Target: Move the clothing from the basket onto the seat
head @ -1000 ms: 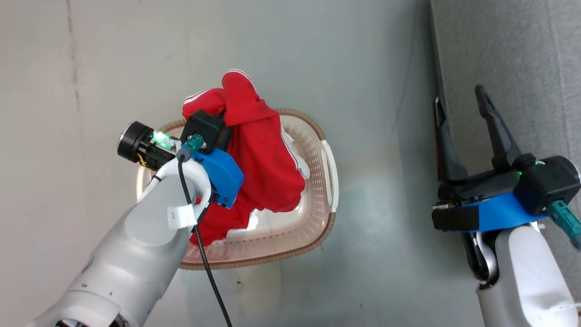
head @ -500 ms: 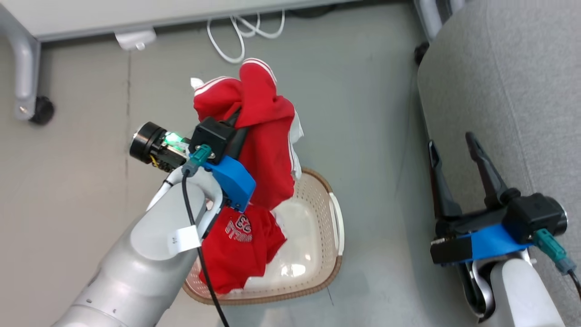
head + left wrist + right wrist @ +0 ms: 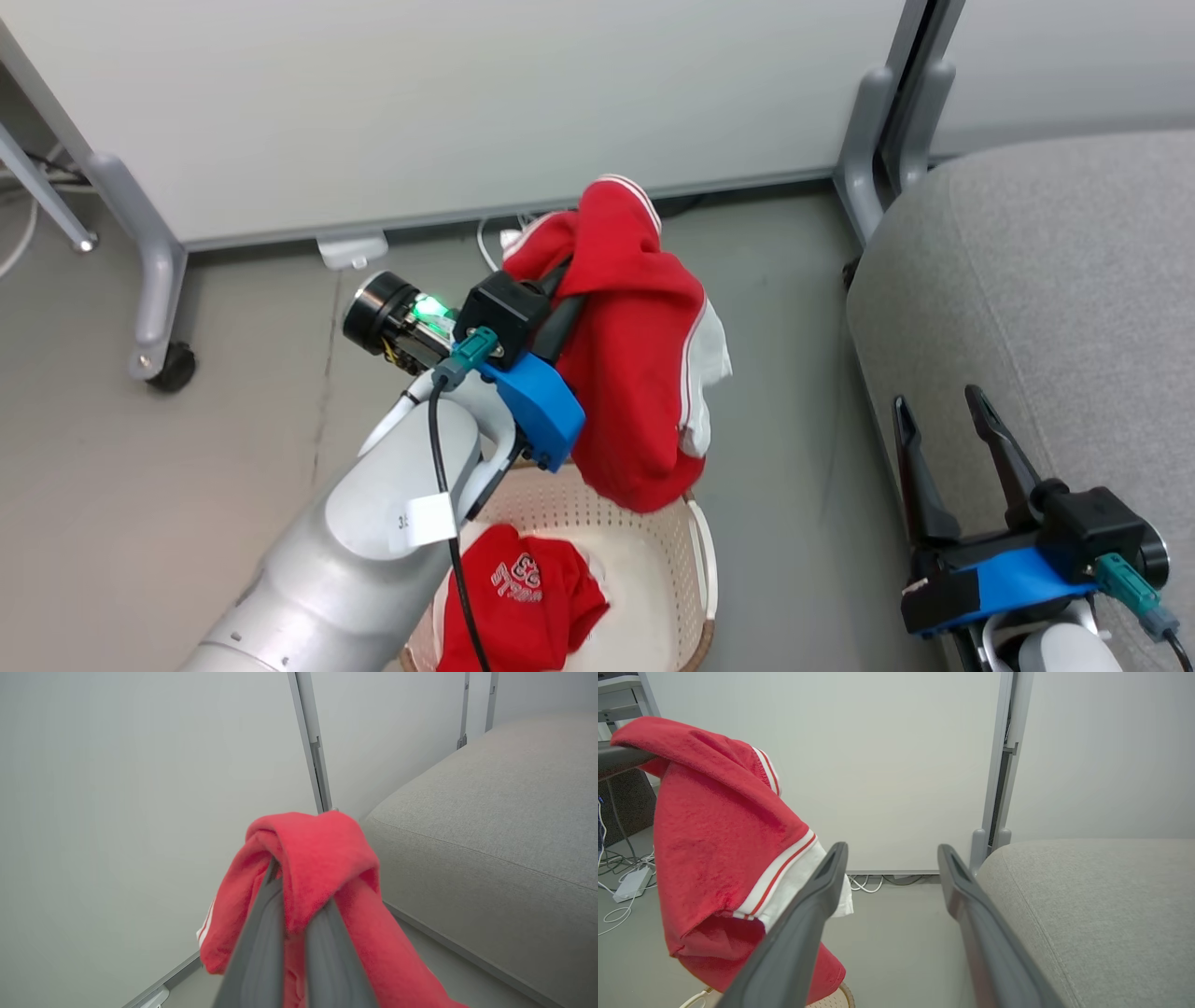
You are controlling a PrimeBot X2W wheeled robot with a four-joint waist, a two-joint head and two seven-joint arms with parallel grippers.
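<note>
My left gripper (image 3: 565, 289) is shut on the red striped clothing (image 3: 644, 373), which hangs in the air above the far end of the basket (image 3: 695, 560). The cloth drapes over its fingertips (image 3: 273, 933) and hides them; the clothing (image 3: 317, 858) fills the middle of the left wrist view. A second red piece with white lettering (image 3: 523, 597) lies inside the basket. The grey seat (image 3: 1046, 280) is to the right. My right gripper (image 3: 935, 397) stands open and empty at the seat's near edge, its fingers apart in the right wrist view (image 3: 892, 849), where the hanging clothing (image 3: 714, 835) is at the left.
A pale grey partition panel (image 3: 467, 112) on wheeled legs (image 3: 154, 308) stands behind the basket. White cables (image 3: 864, 884) lie at its foot. Grey floor (image 3: 794, 467) separates basket and seat (image 3: 1087, 896).
The head camera has tilted up. My left gripper has lifted the striped clothing out of the basket, uncovering the lettered piece. The right gripper stays open.
</note>
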